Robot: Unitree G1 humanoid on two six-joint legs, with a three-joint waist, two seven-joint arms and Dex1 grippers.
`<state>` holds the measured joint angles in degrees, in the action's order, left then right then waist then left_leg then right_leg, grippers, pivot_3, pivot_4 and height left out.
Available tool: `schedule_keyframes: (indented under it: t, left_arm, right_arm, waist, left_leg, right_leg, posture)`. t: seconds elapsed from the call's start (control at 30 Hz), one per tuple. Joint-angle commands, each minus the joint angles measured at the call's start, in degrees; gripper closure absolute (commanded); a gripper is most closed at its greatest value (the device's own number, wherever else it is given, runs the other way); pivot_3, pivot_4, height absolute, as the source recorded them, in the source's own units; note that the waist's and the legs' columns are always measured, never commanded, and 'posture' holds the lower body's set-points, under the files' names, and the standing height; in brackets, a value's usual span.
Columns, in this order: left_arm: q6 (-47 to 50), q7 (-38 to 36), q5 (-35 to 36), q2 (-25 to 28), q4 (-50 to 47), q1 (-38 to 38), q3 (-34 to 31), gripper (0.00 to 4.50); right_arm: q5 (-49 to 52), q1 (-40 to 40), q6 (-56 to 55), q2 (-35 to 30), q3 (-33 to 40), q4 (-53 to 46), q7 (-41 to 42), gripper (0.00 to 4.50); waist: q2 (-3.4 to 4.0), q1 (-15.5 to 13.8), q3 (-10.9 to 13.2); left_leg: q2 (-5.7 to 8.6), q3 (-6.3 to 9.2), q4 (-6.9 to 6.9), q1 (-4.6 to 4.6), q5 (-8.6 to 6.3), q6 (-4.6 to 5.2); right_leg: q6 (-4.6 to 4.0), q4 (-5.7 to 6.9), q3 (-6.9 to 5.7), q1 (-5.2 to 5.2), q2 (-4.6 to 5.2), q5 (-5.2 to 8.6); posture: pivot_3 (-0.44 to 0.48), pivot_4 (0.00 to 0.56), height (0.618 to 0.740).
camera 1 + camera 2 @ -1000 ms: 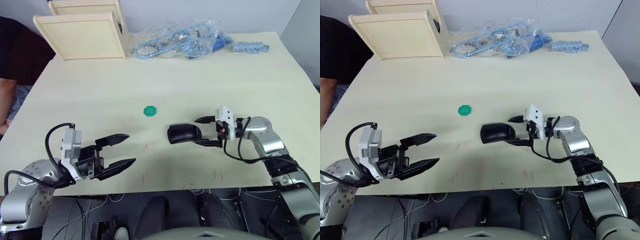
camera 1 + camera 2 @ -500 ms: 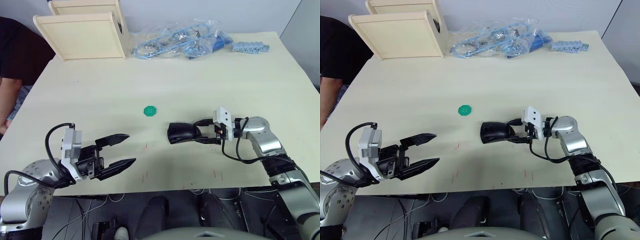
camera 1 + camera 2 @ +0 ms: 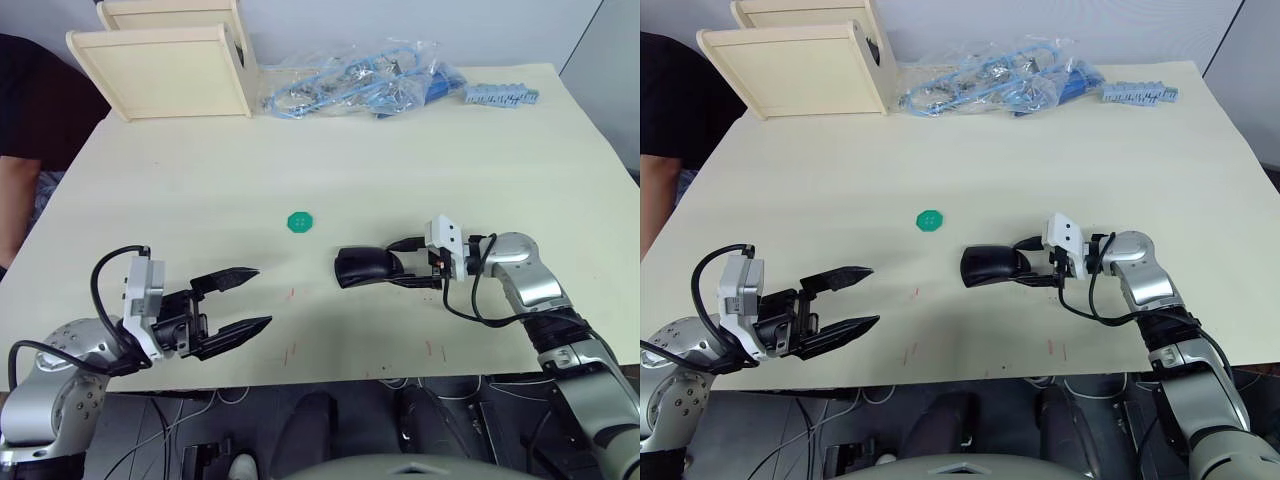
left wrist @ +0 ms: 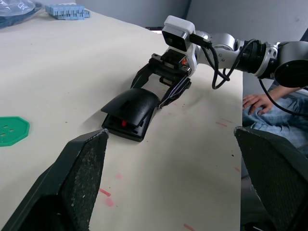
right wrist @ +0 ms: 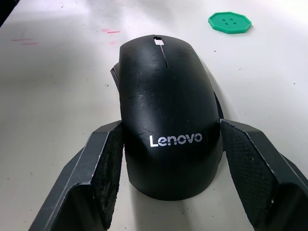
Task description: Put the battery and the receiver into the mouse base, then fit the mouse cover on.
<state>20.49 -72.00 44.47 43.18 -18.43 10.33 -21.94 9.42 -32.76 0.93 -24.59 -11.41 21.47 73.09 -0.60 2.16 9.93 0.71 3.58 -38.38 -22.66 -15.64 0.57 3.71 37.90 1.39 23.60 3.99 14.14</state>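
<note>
The mouse cover [image 5: 166,110], a glossy black shell marked Lenovo, lies on top of the mouse base [image 4: 126,129] at the table's middle right. In the left wrist view the cover sits tilted, its front raised, and a red patch of the base shows under its front. My right gripper [image 3: 400,268] is shut on the cover's rear end, one finger [image 5: 103,168] pressed against each side. Near the front left edge my left gripper [image 3: 262,296] stands open and holds nothing, well apart from the mouse. The battery and the receiver are hidden from view.
A green scalloped disc [image 3: 300,221] lies just left of and behind the mouse. Wooden boxes [image 3: 165,65], a plastic bag of blue cables [image 3: 360,85] and a blue-grey strip [image 3: 500,96] line the far edge. A person's arm [image 3: 15,210] is at the left.
My right gripper's fingers, spread wide beside the mouse a second ago, have closed on the cover's rear. The left gripper has not moved.
</note>
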Motion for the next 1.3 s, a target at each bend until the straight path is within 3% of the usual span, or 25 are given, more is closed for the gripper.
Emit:
schedule_keyframes:
  t: [0.03, 0.83, 1.13, 1.3]
  left_arm:
    - [-0.4, -0.1, 0.4, 0.9, -1.1, -0.1, -1.3, 0.00]
    - [-0.5, 0.1, 0.5, 0.7, -1.6, 0.5, -1.5, 0.00]
    - [-0.6, 0.2, 0.3, 0.6, -1.6, 0.7, -1.4, 0.00]
    - [-0.7, 0.2, 0.3, 0.5, -1.7, 1.0, -1.6, 0.00]
  right_arm:
    - [0.4, -1.1, -0.8, 0.1, -0.1, -0.6, 0.3, 1.34]
    - [1.6, -3.3, 2.7, -0.8, 0.4, -4.2, 2.1, 1.34]
    - [-1.6, -6.1, 5.5, -3.2, -2.8, -10.3, 2.2, 1.34]
    - [-6.9, -10.7, 14.5, -6.1, -7.1, -17.0, 0.8, 1.34]
  waist:
    - [0.00, 0.0, 0.0]
    - [0.00, 0.0, 0.0]
    - [0.01, 0.1, 0.0]
    - [0.02, 0.1, 0.0]
  left_leg:
    - [0.00, 0.00, 0.00, 0.00, 0.00, 0.00]
    - [0.00, 0.01, 0.00, 0.01, 0.00, 0.00]
    - [0.00, 0.01, 0.00, 0.01, 0.00, 0.00]
    - [0.00, 0.00, 0.00, 0.00, 0.00, 0.00]
  right_leg:
    - [0.00, 0.00, 0.00, 0.00, 0.00, 0.00]
    - [0.00, 0.00, 0.00, 0.00, 0.00, 0.00]
    - [0.00, 0.01, 0.00, 0.01, 0.00, 0.00]
    - [0.00, 0.00, 0.01, 0.03, 0.00, 0.00]
  posture:
    - [0.000, 0.150, 0.740]
    - [0.000, 0.150, 0.740]
    - [0.000, 0.150, 0.740]
    - [0.000, 0.150, 0.740]
